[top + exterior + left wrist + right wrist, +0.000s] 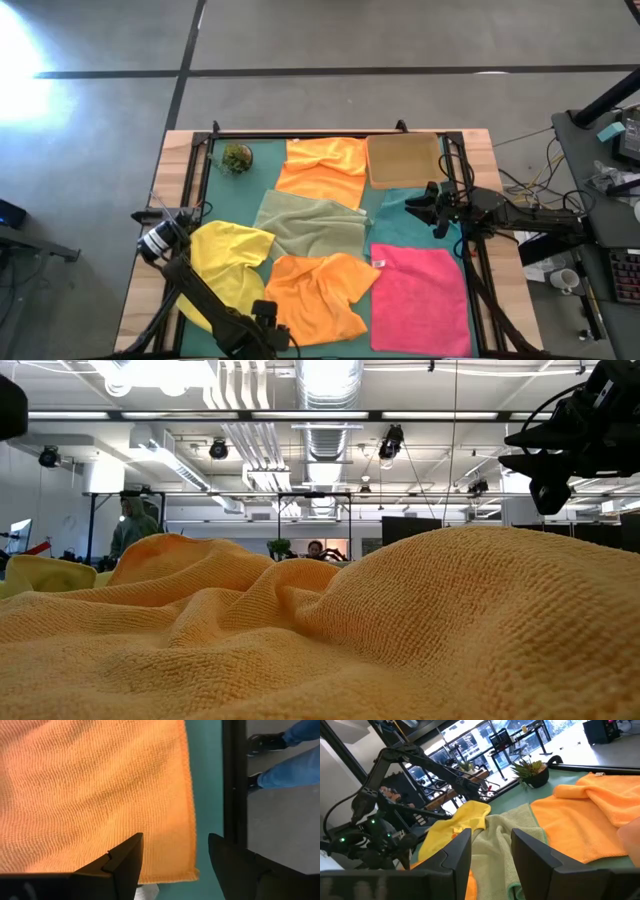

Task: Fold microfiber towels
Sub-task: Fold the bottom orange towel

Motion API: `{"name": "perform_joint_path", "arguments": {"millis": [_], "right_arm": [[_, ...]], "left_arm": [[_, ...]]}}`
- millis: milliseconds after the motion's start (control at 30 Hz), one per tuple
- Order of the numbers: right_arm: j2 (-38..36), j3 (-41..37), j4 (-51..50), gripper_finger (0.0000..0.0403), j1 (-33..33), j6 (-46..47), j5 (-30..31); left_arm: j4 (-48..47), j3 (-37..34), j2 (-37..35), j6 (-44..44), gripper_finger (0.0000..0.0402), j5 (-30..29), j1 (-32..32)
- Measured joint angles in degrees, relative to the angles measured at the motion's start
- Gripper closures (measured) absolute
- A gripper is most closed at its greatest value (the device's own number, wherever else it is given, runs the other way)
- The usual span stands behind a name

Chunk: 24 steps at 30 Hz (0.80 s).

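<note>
Orange terry cloth [95, 790] with a stitched hem lies under the left gripper [175, 862], whose fingers stand spread and empty over the hem at the table's near edge, beside the black frame rail [234, 775]. Six towels lie rumpled on the teal mat [212, 190]: the second orange towel [325, 168], olive towel [310, 225], yellow towel [232, 262], pink towel [420, 298] and teal towel [400, 212]. The high view shows the tan tray [403, 160] and the right gripper [428, 205] hanging above the teal towel, fingers apart, holding nothing.
</note>
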Motion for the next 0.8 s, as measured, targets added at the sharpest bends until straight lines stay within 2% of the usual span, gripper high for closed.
{"name": "perform_joint_path", "arguments": {"millis": [133,267,700,800], "right_arm": [[0.01,0.0,0.02,0.0273,0.02,0.0,0.0],[0.0,0.0,0.05,0.0273,0.0,0.0,0.01],[0.01,0.0,1.22,0.0273,0.0,-0.42,0.14],[-0.01,0.0,1.52,0.0273,0.01,0.19,0.1]], "left_arm": [[-1.18,-0.04,0.74,-0.02,0.0197,-1.2,0.0],[-4.4,-0.04,1.27,-0.07,0.0219,-1.77,0.11],[-4.32,2.21,1.05,-0.18,0.0386,-0.03,0.52],[-4.28,2.29,0.63,-2.44,0.0396,1.0,0.65]]}}
